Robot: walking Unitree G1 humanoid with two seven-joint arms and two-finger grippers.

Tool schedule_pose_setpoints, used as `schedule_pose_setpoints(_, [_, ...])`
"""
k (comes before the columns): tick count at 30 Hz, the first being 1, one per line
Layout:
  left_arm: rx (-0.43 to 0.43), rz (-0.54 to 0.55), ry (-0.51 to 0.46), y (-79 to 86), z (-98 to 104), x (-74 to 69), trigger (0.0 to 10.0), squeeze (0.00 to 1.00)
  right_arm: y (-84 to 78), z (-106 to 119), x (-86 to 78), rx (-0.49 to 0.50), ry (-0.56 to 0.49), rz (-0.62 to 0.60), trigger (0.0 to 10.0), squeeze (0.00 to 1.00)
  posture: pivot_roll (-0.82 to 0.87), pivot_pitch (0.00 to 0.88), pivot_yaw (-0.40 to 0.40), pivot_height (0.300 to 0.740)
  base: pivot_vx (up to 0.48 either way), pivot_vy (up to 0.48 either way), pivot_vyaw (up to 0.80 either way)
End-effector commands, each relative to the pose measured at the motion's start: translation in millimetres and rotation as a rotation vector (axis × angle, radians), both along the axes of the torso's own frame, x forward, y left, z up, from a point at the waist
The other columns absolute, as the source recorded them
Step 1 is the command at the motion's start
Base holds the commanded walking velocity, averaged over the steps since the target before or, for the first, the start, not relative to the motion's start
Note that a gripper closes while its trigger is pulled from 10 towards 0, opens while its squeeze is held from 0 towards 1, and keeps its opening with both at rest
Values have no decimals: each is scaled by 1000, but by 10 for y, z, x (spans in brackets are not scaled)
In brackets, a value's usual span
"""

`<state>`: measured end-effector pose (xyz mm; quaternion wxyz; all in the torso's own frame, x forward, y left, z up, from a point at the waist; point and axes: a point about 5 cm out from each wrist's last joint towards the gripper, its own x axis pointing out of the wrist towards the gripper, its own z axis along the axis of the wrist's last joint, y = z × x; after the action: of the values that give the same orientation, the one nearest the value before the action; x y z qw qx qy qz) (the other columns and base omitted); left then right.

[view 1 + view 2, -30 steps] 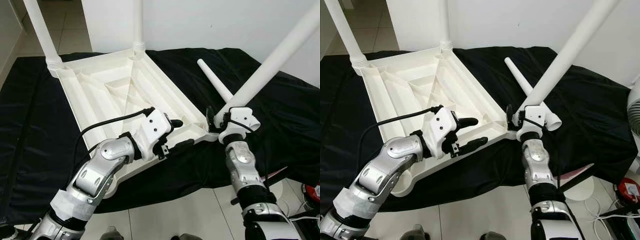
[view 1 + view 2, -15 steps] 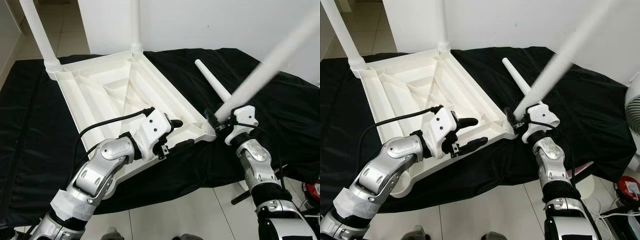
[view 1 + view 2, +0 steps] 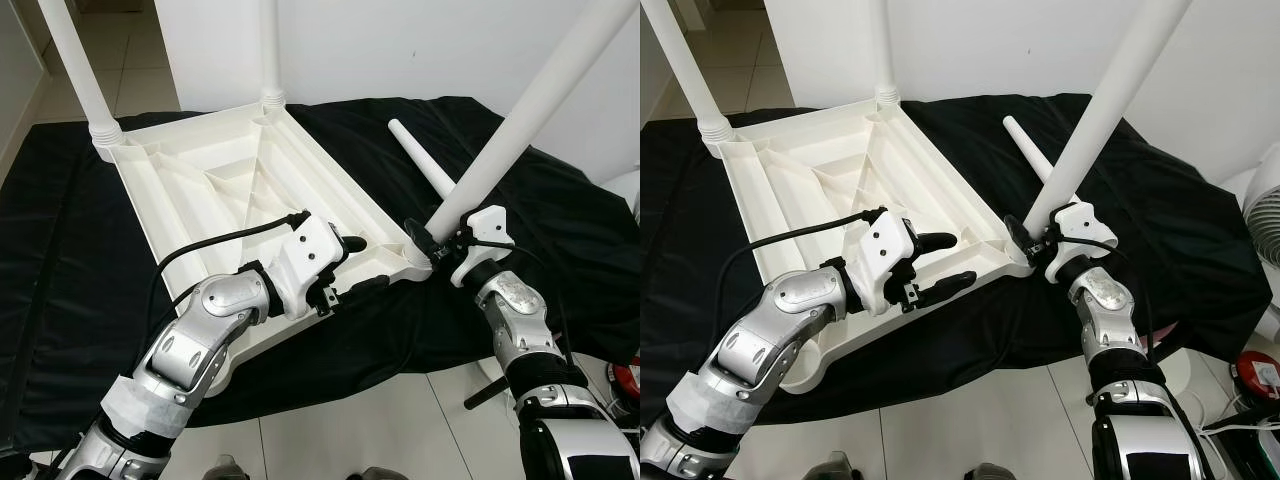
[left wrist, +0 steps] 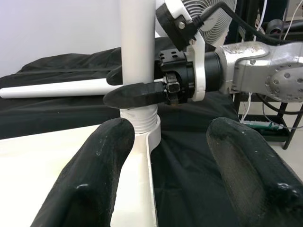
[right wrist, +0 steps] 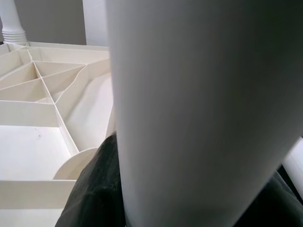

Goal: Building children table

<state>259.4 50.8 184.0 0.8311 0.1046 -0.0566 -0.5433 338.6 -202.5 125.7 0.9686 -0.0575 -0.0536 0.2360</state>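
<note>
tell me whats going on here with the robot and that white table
The robot is putting together a small white table that lies upside down on a black cloth. Its right tool grips a white leg at the near right corner socket, the leg leaning. The left tool is open over the table's near edge. Two legs stand in the far corners; a fourth leg lies on the cloth.
</note>
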Motion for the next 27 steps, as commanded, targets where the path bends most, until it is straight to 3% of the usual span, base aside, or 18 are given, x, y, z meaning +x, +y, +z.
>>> schedule_pose_setpoints(1, [5,-23,0,-1,23,-6,10000,0,-25,-274,-57,-10,152,-24,10000,0,44,10,0,740,0,0,0])
schedule_pose_setpoints(17, [-2,-23,0,-18,31,-17,10000,0,-16,-369,19,-32,324,-28,10000,0,45,14,-12,740,0,0,0])
schedule_pose_setpoints(27, [-4,-21,3,-14,29,-24,10000,0,8,-441,9,-18,372,-37,10000,0,45,13,-10,740,0,0,0])
